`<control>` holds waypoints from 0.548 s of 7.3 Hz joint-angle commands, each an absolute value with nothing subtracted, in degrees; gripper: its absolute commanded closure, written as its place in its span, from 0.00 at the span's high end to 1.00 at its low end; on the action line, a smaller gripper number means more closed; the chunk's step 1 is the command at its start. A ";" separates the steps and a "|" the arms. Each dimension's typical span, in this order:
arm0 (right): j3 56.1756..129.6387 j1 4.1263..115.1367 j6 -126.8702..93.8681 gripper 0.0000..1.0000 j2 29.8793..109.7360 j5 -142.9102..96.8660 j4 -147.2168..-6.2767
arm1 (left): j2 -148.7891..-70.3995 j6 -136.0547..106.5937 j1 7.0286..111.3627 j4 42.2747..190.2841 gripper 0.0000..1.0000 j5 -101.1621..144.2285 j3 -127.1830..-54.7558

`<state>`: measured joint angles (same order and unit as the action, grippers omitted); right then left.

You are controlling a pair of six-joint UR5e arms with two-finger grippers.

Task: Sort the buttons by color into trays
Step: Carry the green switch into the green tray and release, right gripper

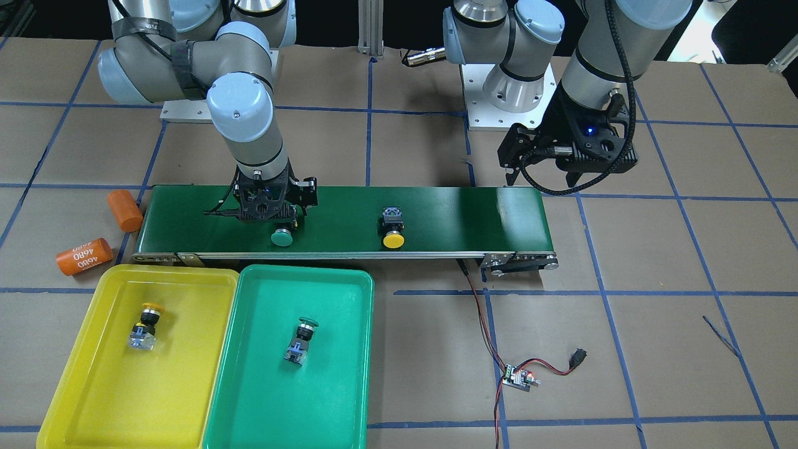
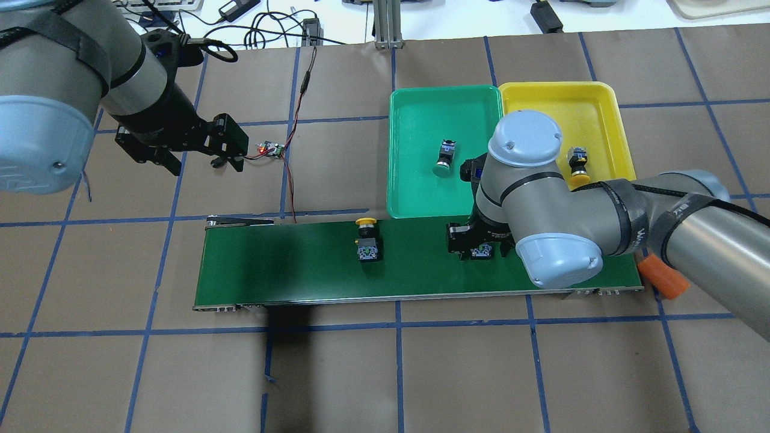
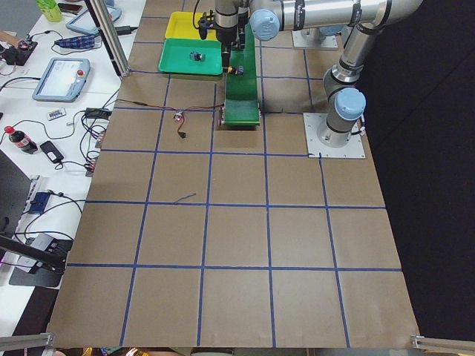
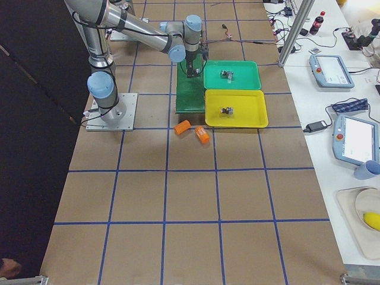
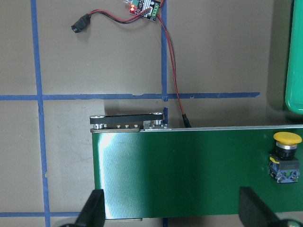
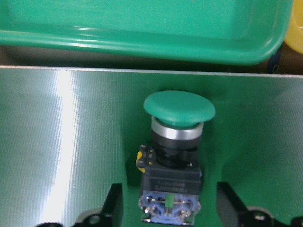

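Right hand [image 6: 169, 204] astride one green button [image 6: 179, 109] of two

Brown-paper table [image 3: 237, 245] is lying under a blue tape grid [image 3: 208, 205]. White bench [image 3: 18, 104] is running alongside, carrying tablets [image 3: 61, 78], cables [image 3: 93, 141], cola bottle [image 3: 16, 139]. Black backdrop [image 3: 438, 185] is closing off the opposite side.

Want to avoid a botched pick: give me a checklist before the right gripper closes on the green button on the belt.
1. Right gripper straddles green button body: ok.
2. Jaws open, apart from the body: ok.
3. Green tray has bare floor for the drop: ok.
4. Left gripper open, at the far end of the belt: ok.
5. Yellow button on belt, apart from the pick: ok.
6. Belt stopped: cannot tell.
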<state>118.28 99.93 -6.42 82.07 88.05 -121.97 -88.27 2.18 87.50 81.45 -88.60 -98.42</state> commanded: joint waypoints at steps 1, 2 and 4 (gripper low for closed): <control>117.86 99.93 -5.98 0.22 82.09 88.15 -121.99 | -87.98 2.11 87.63 81.30 1.00 -88.59 -98.70; 117.08 99.93 -5.98 0.19 82.00 88.07 -121.99 | -87.98 2.20 87.54 81.30 1.00 -88.59 -98.70; 108.69 99.76 -3.89 0.22 76.42 88.24 -122.08 | -88.07 2.20 87.54 81.30 1.00 -88.59 -98.79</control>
